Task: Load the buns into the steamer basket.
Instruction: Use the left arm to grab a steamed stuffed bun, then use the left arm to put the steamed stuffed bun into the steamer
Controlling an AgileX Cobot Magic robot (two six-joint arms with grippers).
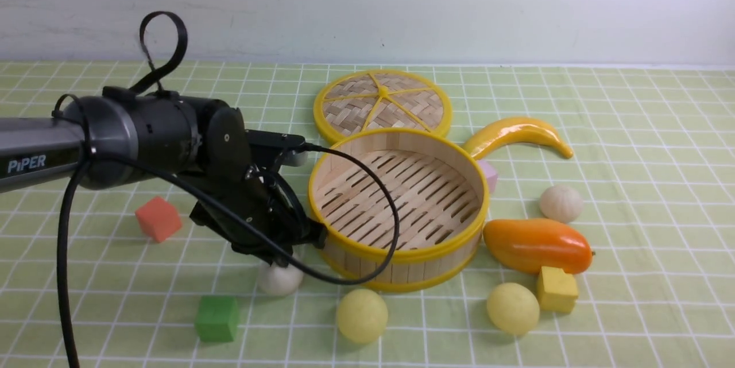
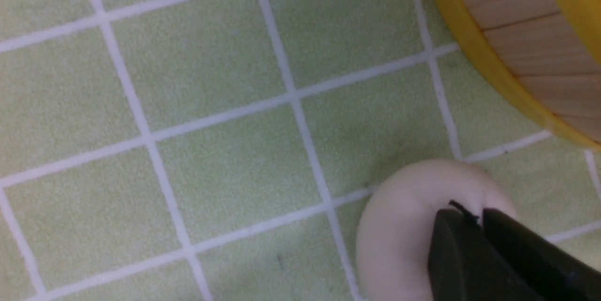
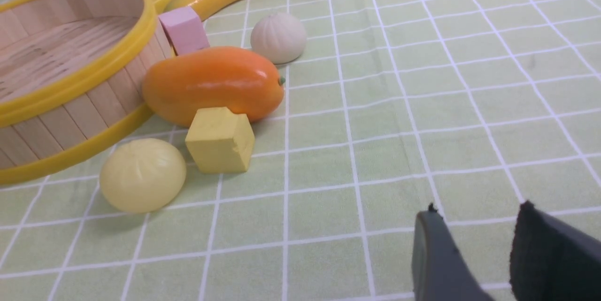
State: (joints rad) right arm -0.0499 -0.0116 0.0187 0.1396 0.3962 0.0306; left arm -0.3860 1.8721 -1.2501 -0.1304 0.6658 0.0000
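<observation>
Left gripper (image 2: 479, 216) jaws sitting pinched together, tips hanging right over white bun (image 2: 404, 226) on cloth (image 2: 211, 174). Steamer basket (image 2: 516, 42) standing just beyond that bun. Right gripper (image 3: 479, 209) jaws partly open, yellow bun (image 3: 141, 174) lying well ahead beside yellow cube (image 3: 220, 139), both buns sitting outside basket.

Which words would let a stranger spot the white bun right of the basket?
Start at the big bamboo steamer basket. To its right, between the banana and the orange mango, sits a bun. Unlike the yellow bun nearer the camera, it is off-white with ridges.
</observation>
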